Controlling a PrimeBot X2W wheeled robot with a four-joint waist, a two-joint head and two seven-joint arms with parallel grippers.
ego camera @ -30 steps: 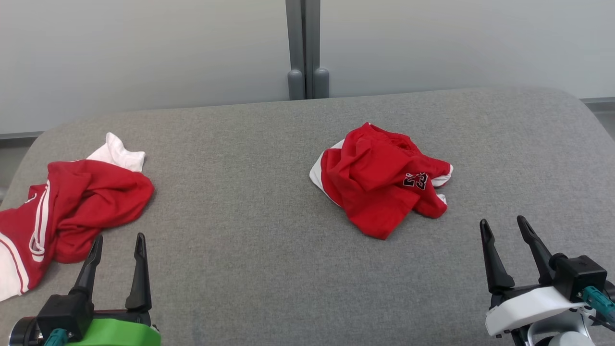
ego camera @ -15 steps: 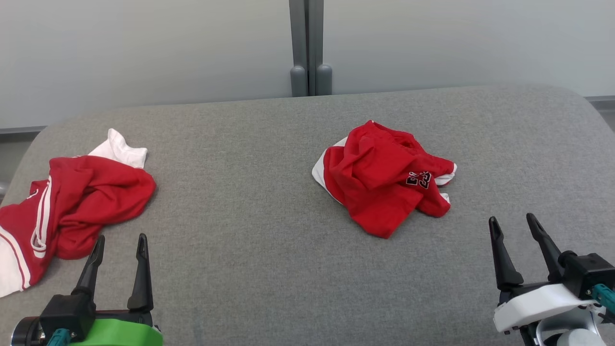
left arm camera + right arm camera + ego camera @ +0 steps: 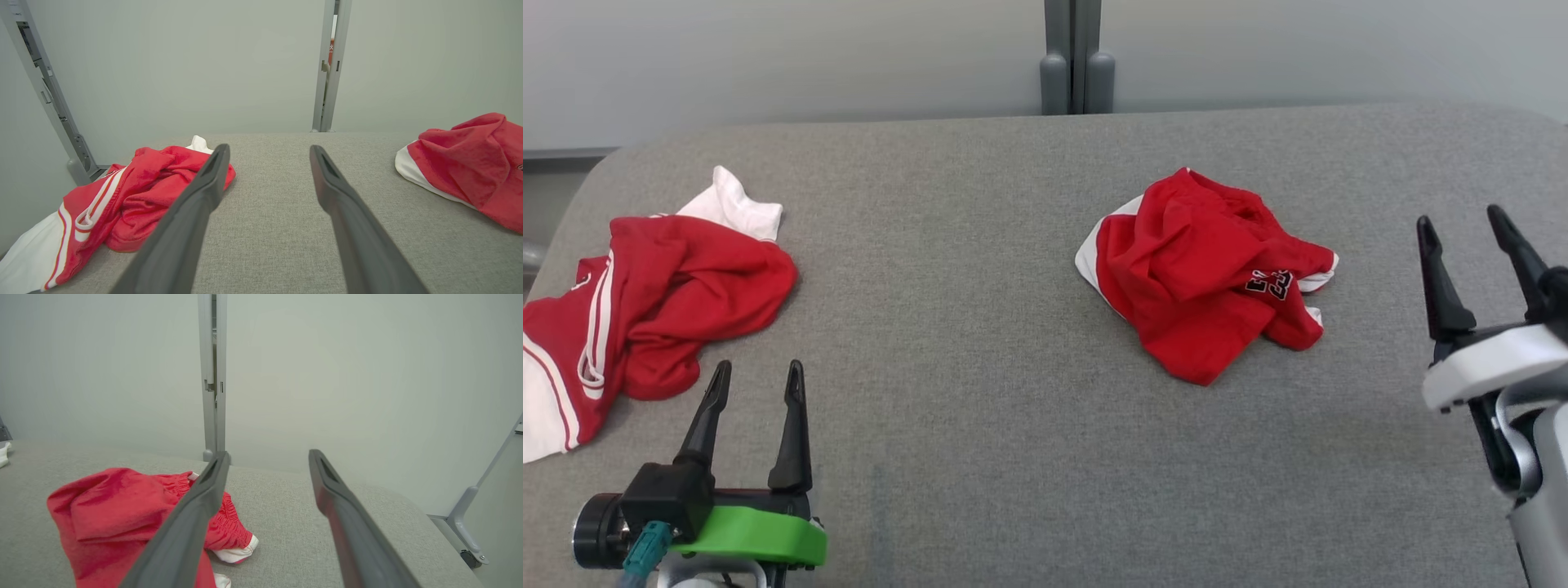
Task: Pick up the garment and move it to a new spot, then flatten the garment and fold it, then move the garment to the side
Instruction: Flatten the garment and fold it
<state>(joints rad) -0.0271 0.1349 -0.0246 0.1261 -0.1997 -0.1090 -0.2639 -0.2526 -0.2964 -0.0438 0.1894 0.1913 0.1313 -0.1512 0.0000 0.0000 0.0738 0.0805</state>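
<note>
A crumpled red garment (image 3: 1201, 269) with white trim and a black number print lies right of the middle of the grey table; it also appears as a red garment (image 3: 114, 506) low and left in the right wrist view, and as a garment (image 3: 470, 163) at the right edge of the left wrist view. My right gripper (image 3: 1459, 216) hangs open to its right, apart from it, as the right wrist view's gripper (image 3: 268, 453) confirms. My left gripper (image 3: 758, 369) stands open at the lower left, with nothing between the fingers of the gripper (image 3: 269, 148).
A second red garment with white stripes (image 3: 654, 294) lies bunched at the table's left edge, just left of my left gripper. The grey padded table (image 3: 980, 457) has rounded far corners. A grey post (image 3: 1072, 65) stands behind it against a pale wall.
The head camera has tipped and shifted, so the whole scene slid upward and right. Beyond that, my right gripper has risen and moved forward, level with the printed garment. Both grippers stay open.
</note>
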